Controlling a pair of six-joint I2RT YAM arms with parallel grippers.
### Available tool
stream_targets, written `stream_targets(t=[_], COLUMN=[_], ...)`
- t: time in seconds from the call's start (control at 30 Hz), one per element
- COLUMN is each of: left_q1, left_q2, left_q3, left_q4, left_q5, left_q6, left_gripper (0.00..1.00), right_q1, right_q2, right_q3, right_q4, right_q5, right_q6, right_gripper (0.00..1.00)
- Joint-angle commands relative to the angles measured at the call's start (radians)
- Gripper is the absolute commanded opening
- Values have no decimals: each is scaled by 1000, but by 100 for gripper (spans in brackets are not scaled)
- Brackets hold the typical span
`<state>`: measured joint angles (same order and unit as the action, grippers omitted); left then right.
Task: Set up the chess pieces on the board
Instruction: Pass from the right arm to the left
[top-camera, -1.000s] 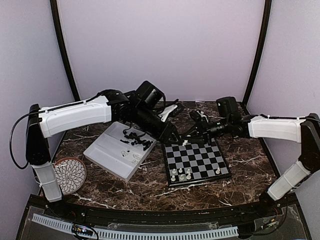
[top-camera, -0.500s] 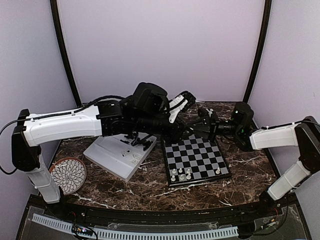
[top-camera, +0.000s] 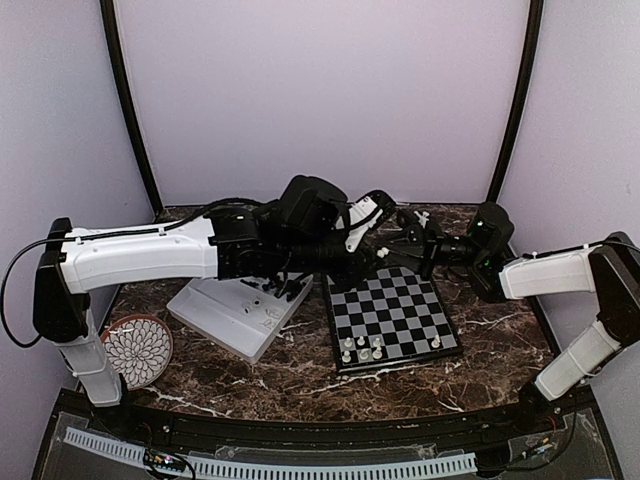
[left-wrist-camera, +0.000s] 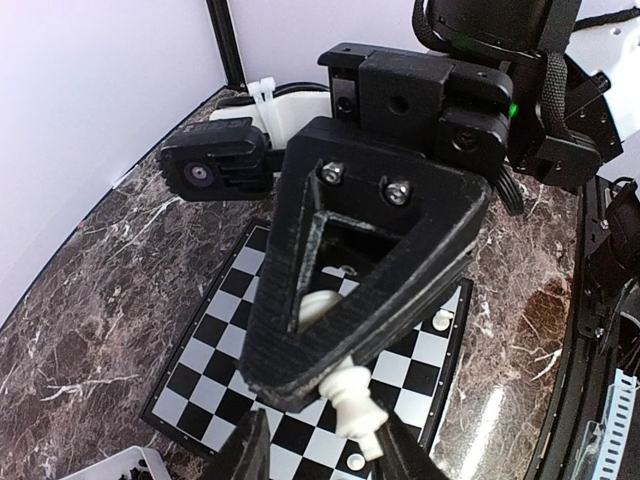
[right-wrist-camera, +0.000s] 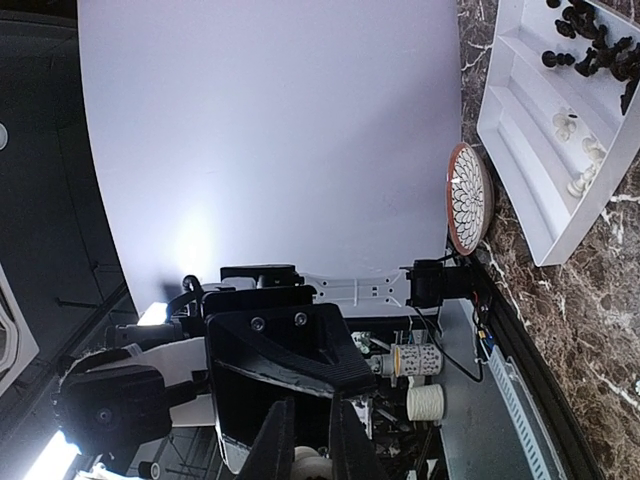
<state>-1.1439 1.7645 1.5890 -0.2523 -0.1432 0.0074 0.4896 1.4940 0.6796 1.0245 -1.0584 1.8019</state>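
Observation:
The board (top-camera: 395, 320) lies right of centre, with several white chess pieces (top-camera: 362, 347) on its near rows. Both grippers meet above its far edge. My right gripper (right-wrist-camera: 310, 440) is shut on a white chess piece (right-wrist-camera: 310, 462), which also shows in the left wrist view (left-wrist-camera: 355, 400) sticking out below the right gripper's finger (left-wrist-camera: 300, 340). My left gripper (left-wrist-camera: 322, 450) is open, its fingers either side of that piece, the right one touching it. In the top view the left gripper (top-camera: 375, 260) and right gripper (top-camera: 400, 248) overlap and the piece shows where they meet.
A white divided tray (top-camera: 215, 315) left of the board holds black pieces (top-camera: 270, 290) and a few white ones; it also shows in the right wrist view (right-wrist-camera: 530, 150). A round patterned plate (top-camera: 138, 348) sits at the near left. The left arm spans over the tray.
The left arm lifted from above the board's far left corner and swung right. The right arm drew back right and turned. The two grippers now meet over the board's far edge.

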Motion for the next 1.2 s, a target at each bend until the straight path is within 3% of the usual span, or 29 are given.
stream_targets(t=[0.0,0.53,0.8,1.07,1.17], left_q1=[-5,-6,-6,-5,-5], left_q2=[9,6,0,-8,-10], left_q3=[43,52,54,48,48], left_q4=[32,72,75,79,88], left_q5=[4,17,0,-4,-6], left_q6=[0,-49,-120,-148,-150], left_gripper=[35,29,32,20,21], right_q1=[-5,-8,-11,-17,-18], right_q2=[3,8,16,26,31], right_q3=[-10,-14,-18,-18,-17], right_q4=[54,59,78,92,96], right_q5=[-3,6,11,11,12], right_q6=[10,8,17,25,26], right_gripper=[0,0,0,0,0])
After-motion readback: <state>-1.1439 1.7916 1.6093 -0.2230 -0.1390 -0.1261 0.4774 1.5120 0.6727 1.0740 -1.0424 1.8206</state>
